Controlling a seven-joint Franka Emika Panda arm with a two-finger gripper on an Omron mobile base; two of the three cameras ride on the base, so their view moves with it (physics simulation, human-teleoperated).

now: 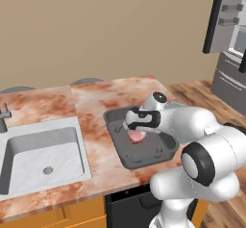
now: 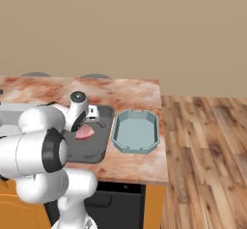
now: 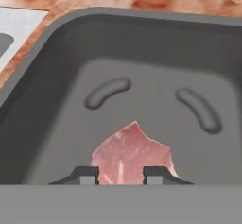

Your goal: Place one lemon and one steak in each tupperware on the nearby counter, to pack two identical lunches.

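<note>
Left base view: gripper [image 1: 133,131] was seen low over steak [image 1: 137,136] inside dark grey tupperware [image 1: 126,157] on table [image 1: 96,107]. Right base view: teal tupperware [image 2: 135,147] was pictured beside it. Hand view: fingertips [image 3: 87,174] were set narrowly apart, flanking steak; grip could not be told.

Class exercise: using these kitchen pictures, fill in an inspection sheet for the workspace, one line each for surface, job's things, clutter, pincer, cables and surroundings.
Surface: marbled reddish-brown counter, with orange cabinet fronts and a dark panel below.
Job's things: dark grey tupperware with a pink steak in it; pale teal tupperware beside it, empty. No lemon seen.
Clutter: nothing seen.
Pincer: pincer low inside the grey tupperware, a fingertip on either side of the steak; whether it grips or has let go cannot be told.
Cables: nothing seen.
Surroundings: white sink with faucet to the left, beige wall behind, wooden plank floor to the right, grey fridge at the far right.
</note>
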